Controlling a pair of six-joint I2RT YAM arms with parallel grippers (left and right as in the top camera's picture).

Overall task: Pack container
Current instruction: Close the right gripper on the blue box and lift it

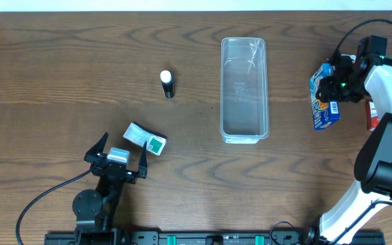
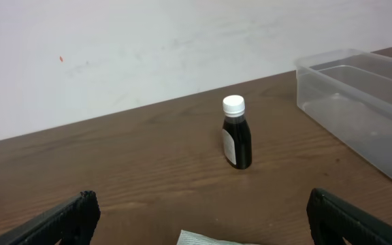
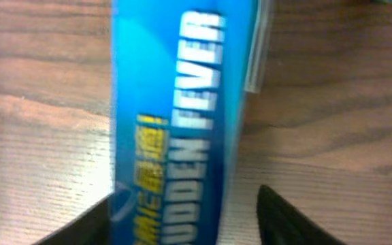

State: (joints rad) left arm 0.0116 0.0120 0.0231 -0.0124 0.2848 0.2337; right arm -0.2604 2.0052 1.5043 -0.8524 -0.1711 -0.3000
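The clear plastic container (image 1: 223, 88) lies empty at the table's centre right; it also shows in the left wrist view (image 2: 359, 102). My right gripper (image 1: 332, 82) is open around a blue box (image 1: 324, 109) to the right of the container. In the right wrist view the blue box (image 3: 175, 102) fills the space between the fingers (image 3: 182, 204), with a gap at the right finger. My left gripper (image 1: 124, 141) is wide open and empty just in front of a white and green box (image 1: 146, 138), whose edge shows between the jaws (image 2: 201, 197).
A small dark bottle with a white cap (image 1: 167, 83) stands upright left of the container, also in the left wrist view (image 2: 237, 136). A red item (image 1: 371, 116) lies by the right arm near the table's right edge.
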